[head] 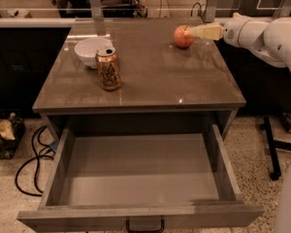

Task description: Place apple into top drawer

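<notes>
Because the apple (183,36) looks round, firm and smooth, I'd grip it across its widest part; it sits at the back of the bench (150,81), pincer (196,31) just beside it, how open I cannot tell.

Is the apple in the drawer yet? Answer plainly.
No, the apple sits on the tabletop near its far right corner, with the gripper beside it, outside the open drawer.

Glossy tabletop (155,76), metal can (108,68), seemingly plastic gripper (198,31) beside apple (183,37)
</notes>
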`<state>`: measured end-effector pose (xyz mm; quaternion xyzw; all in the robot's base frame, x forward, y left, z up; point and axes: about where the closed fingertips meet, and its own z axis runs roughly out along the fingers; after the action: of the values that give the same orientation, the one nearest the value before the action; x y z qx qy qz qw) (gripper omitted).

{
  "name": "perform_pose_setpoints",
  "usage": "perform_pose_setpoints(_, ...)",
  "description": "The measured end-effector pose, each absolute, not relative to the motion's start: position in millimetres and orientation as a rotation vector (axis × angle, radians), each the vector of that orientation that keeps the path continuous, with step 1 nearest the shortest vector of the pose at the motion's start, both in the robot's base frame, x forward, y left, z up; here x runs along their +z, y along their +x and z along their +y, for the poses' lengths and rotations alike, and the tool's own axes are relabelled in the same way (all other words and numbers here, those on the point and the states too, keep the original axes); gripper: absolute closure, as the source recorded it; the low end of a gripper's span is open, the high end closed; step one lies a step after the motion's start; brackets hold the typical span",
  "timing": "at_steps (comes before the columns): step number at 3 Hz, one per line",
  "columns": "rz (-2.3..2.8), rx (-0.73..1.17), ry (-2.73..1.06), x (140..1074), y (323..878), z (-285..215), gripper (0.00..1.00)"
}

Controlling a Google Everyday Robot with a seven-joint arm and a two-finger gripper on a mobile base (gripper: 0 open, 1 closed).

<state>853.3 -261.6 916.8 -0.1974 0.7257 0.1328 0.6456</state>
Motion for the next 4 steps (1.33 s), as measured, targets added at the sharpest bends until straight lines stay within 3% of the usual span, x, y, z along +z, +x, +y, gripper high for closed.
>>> perform_pose_setpoints(4, 1.698, 0.545, -0.500, 866, 894, -185, 0.00)
